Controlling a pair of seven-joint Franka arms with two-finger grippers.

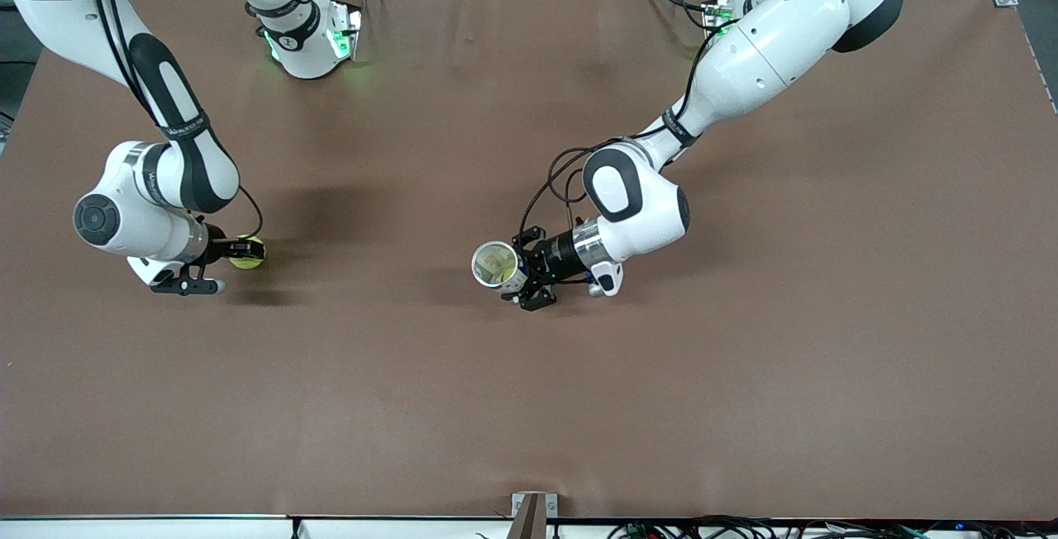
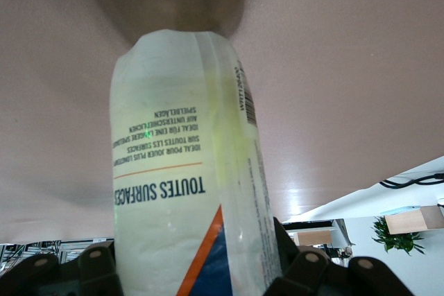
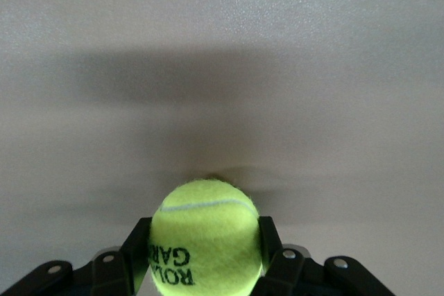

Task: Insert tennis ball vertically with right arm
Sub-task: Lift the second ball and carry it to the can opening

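A yellow-green tennis ball (image 3: 206,230) with black lettering sits between the fingers of my right gripper (image 3: 206,244), which is shut on it. In the front view the ball (image 1: 248,252) and right gripper (image 1: 245,253) are low over the brown table (image 1: 529,407), toward the right arm's end. My left gripper (image 1: 527,271), over the table's middle, is shut on a clear plastic ball can (image 1: 498,264) whose round open mouth faces the front camera. In the left wrist view the can (image 2: 180,164), with its printed label, fills the space between the fingers of the left gripper (image 2: 198,268).
The right arm's base (image 1: 310,35) with green lights stands at the table's top edge. Black cables (image 1: 554,183) hang by the left arm's wrist. A small metal bracket (image 1: 533,512) sits at the table's front edge.
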